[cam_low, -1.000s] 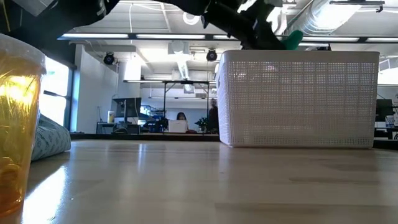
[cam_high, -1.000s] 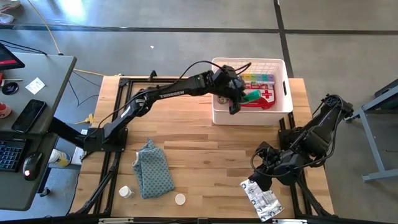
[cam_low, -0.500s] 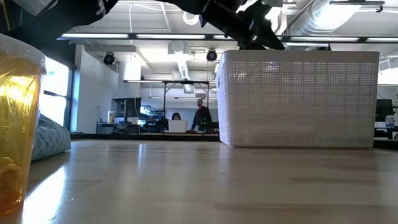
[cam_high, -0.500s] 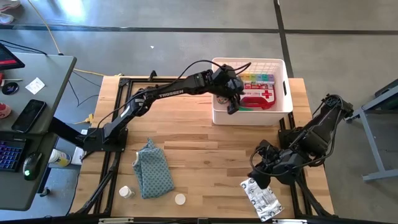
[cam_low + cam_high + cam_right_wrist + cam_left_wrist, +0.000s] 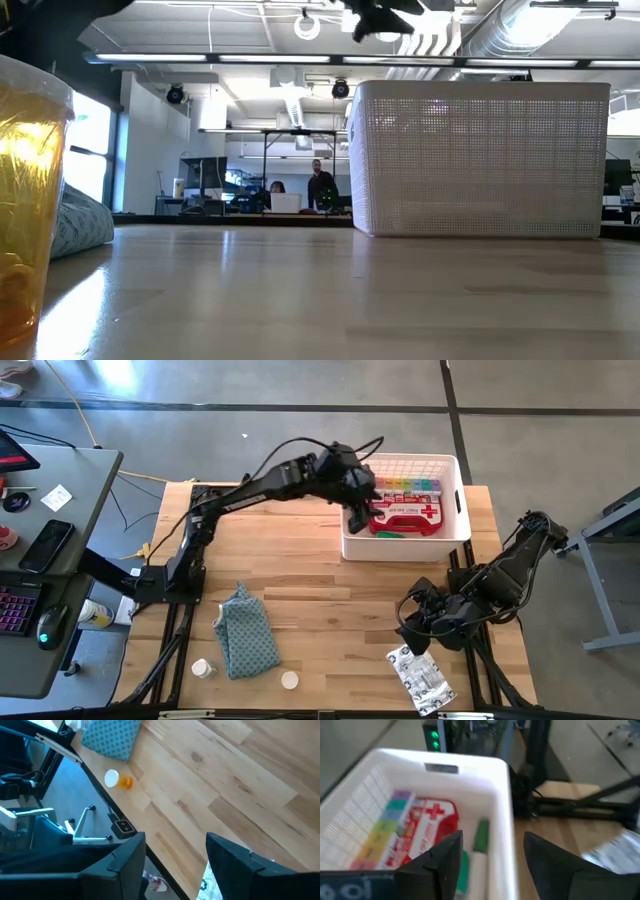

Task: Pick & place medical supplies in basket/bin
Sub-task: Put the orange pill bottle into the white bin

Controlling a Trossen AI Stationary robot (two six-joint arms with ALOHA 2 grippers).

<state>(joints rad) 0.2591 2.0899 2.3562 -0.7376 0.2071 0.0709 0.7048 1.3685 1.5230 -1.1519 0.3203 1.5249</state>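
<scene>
A: Where is the left gripper [image 5: 358, 510]?

B: It hangs over the bin's [image 5: 455, 528] 9 o'clock wall, fingers [image 5: 445, 860] spread and holding nothing.

A: What lies in the bin?

B: The red case [image 5: 410, 518], the organizer [image 5: 408, 486] at 12 o'clock of it, and a green tube [image 5: 481, 836] at 6 o'clock.

A: And the right gripper [image 5: 412, 618]?

B: It hovers at 12 o'clock of the packet [image 5: 422, 680], fingers [image 5: 227, 857] parted, gripping nothing. The amber bottle [image 5: 289, 680] lies at 4 o'clock of the cloth [image 5: 245, 632], the white bottle [image 5: 203, 669] at 8 o'clock.

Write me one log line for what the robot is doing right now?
left pincer: open, empty, over bin | in bin: red first-aid case, pill organizer, green tube | right pincer: open, near silver-white packet
</scene>
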